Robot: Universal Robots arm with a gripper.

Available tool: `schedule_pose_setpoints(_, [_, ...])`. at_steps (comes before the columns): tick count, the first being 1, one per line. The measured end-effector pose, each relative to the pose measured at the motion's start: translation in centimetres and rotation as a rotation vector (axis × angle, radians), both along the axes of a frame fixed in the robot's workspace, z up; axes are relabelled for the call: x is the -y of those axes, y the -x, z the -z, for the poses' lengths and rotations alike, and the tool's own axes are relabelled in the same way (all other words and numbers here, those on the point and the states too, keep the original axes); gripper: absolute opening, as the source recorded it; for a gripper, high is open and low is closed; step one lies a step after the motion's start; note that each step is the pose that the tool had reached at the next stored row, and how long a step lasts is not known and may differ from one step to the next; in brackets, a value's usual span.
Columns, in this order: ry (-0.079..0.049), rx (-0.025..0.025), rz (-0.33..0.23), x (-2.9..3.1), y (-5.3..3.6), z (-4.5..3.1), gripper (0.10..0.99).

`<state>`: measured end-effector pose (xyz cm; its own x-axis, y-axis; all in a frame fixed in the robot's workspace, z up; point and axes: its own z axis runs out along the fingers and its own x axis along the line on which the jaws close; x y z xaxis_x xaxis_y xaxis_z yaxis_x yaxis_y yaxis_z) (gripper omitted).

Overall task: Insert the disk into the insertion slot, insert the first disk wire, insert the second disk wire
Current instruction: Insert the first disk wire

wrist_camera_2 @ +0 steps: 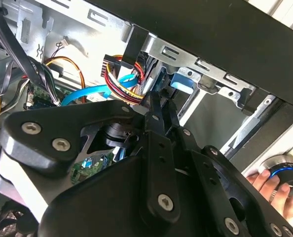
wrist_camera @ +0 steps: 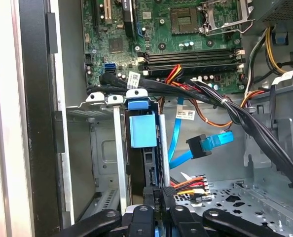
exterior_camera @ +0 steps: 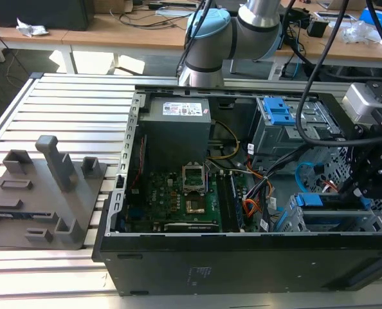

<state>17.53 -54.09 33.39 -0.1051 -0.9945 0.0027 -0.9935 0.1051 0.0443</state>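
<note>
We see the pincer pressed nearly together, pinching the near end of the disk, which sits in the insertion slot.

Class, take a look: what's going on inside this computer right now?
A robot arm's gripper is down inside an open computer case. The disk, in its blue carrier, sits in the insertion slot. The gripper is at the disk's edge, beside a black connector with red, yellow and black wires. A blue cable with a black plug hangs loose nearby, unplugged. A person's hand rests on a round knob.
</note>
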Motion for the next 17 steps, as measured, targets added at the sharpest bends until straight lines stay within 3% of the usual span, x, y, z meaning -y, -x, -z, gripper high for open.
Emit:
schedule_pose_setpoints(6, [-0.002, -0.0004, 0.0, 0.02, 0.01, 0.15, 0.18])
schedule_pose_setpoints(8, [0.0, -0.0001, 0.0, 0.02, 0.01, 0.12, 0.255])
schedule_pose_setpoints(11, [0.0, 0.0, 0.0, 0.02, 0.0, -0.64, 0.255])
schedule_pose_setpoints(15, [0.0, -0.0001, 0.0, -0.02, 0.0, -2.79, 0.255])
schedule_pose_setpoints(17, [0.0, 0.0, 0.0, -0.04, 0.0, -3.02, 0.173])
